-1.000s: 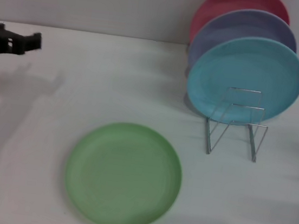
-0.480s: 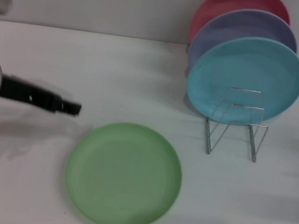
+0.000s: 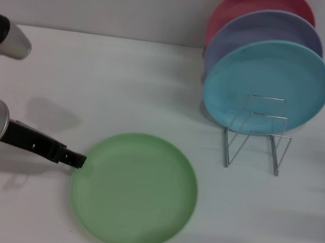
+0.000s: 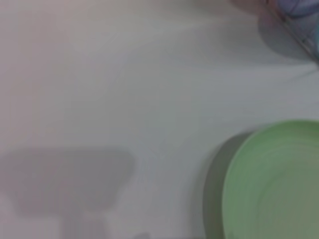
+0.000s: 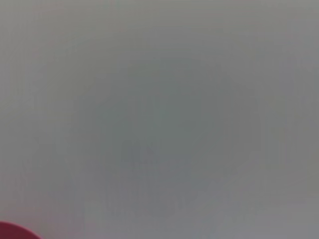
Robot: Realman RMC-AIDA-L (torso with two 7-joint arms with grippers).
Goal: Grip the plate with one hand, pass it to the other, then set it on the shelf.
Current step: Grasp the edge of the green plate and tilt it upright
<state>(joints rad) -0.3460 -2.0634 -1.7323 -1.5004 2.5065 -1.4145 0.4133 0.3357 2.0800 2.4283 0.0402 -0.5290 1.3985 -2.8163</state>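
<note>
The light green plate (image 3: 136, 189) lies flat on the white table, near the front. It also shows in the left wrist view (image 4: 279, 184). My left gripper (image 3: 73, 159) reaches in low from the left, and its black tip is at the plate's left rim. Whether it touches the rim I cannot tell. The silver wire rack (image 3: 229, 146) stands to the right of the plate. My right gripper is out of view.
A sky-blue plate (image 3: 268, 84), a lavender plate (image 3: 244, 34) and a red plate (image 3: 248, 3) stand upright in the back of the rack. The rack's front loops (image 3: 278, 153) hold nothing. A red edge (image 5: 12, 231) shows in the right wrist view.
My left arm has swung from the far left edge down and to the right. Its tip now sits at the green plate's left rim. The plates have not moved.
</note>
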